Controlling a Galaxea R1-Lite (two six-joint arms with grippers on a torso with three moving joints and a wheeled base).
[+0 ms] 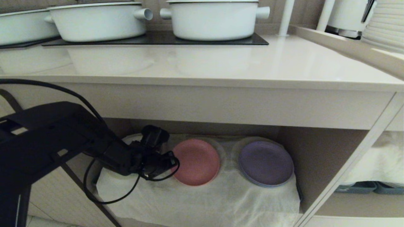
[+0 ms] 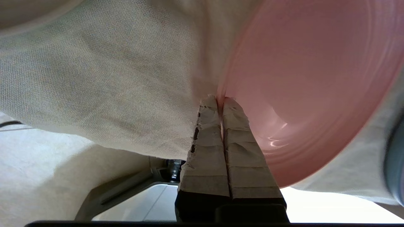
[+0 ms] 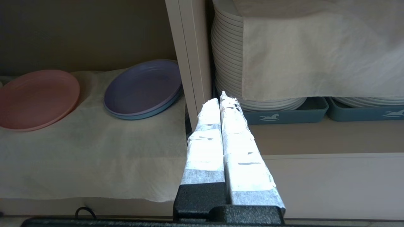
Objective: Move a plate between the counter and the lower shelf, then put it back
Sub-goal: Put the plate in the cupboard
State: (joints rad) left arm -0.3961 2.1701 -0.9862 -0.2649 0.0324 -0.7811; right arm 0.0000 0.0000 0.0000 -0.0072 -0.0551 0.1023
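The plate [image 1: 196, 161] lies flat on the white cloth [image 1: 202, 201] that lines the lower shelf [image 1: 318, 157], just beside a purple plate [image 1: 266, 163] on its right; the counter [image 1: 221, 63] above carries three white pots [image 1: 214, 19] on the black hob panel [image 1: 157, 39], so the plate appears to be at the shelf stage of the task. The left gripper [image 2: 221, 100] reaches into the shelf from the left with its taped fingers [image 2: 205, 138] pressed together on the plate's near rim, one finger above the rim and one below. This edge grip suits a flat, low-rimmed plate that offers no other purchase, and the low, slanted approach fits the limited height under the counter. The head view shows the arm's position in the cubby but hides the fingertips behind the wrist; only the left wrist view confirms the pinch on the rim and shows the plate flat on the cloth. The right gripper [image 3: 222, 100] is parked outside the shelf front, fingers closed on nothing. Its view shows the neighbouring cubby, with stacked white plates [image 3: 252, 101] under a cloth in blue trays [image 3: 284, 115], and both coloured plates from the front
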